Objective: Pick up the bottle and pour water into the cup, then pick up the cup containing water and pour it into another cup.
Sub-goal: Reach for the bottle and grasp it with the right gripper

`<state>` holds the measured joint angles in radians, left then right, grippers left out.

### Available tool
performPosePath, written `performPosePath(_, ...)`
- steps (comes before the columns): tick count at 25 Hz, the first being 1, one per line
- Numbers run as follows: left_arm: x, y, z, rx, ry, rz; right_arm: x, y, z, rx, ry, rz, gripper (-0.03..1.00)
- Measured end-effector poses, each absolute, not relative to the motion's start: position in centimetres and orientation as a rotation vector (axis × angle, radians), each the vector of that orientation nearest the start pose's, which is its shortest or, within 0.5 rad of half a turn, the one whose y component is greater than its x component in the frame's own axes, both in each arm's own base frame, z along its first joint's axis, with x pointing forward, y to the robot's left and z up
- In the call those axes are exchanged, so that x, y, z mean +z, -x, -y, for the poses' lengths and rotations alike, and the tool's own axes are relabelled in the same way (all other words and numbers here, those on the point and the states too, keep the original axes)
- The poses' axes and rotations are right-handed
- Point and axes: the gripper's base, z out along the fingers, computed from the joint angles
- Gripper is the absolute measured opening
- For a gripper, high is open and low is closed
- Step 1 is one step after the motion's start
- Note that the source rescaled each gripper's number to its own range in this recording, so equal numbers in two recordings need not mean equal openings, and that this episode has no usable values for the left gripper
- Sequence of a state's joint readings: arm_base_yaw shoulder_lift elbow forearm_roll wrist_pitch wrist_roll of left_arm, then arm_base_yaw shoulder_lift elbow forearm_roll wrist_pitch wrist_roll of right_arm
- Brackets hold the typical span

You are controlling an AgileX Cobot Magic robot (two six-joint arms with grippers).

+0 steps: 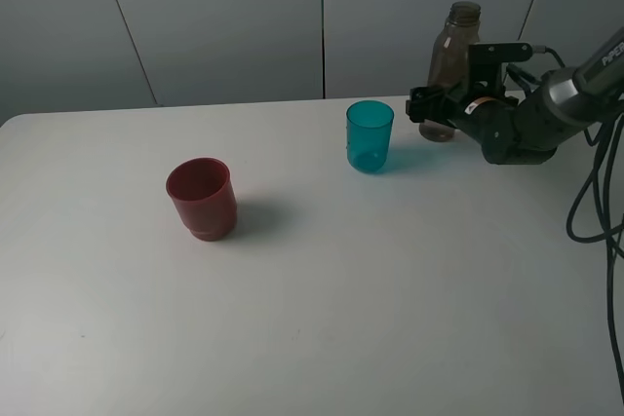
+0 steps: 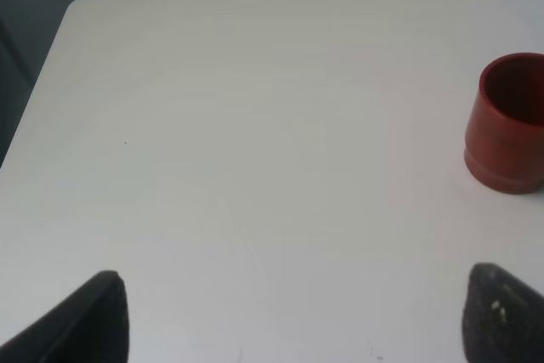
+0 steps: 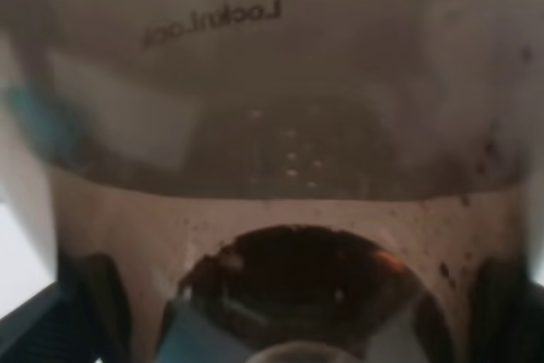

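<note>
Tall, slim, smoky grey-brown translucent plastic bottle (image 1: 455,51) stands upright at the far right of the white table (image 1: 322,319), just beside the translucent teal plastic tumbler (image 1: 370,136). The opaque dark red plastic cup (image 1: 202,199) sits well apart. Right gripper (image 1: 430,108) is low at the bottle, jaws wide apart either side, no grip made. Left gripper (image 2: 293,316) has its jaws apart and empty. Recommendation: centre the bottle between the jaws, close squarely, lift vertically.

A: The bottle (image 1: 453,51) at two o'clock?
B: Smoky translucent plastic, smooth. The teal cup (image 1: 370,136) is translucent plastic too, and glossy.
A: And the red cup (image 1: 202,199)?
B: Opaque plastic with a duller sheen. The table (image 1: 341,289) looks smooth, matt white.
</note>
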<state>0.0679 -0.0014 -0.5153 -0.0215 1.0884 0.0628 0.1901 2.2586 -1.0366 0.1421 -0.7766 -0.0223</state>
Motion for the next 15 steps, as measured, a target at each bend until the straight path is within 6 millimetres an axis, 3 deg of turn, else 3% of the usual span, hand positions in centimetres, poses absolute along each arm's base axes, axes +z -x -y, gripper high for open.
performPosePath(15,27.93,0.79,0.23,0.055,0.004,-2.056,6.69,-41.69,-7.03,0.085,0.031,-1.868,1.00)
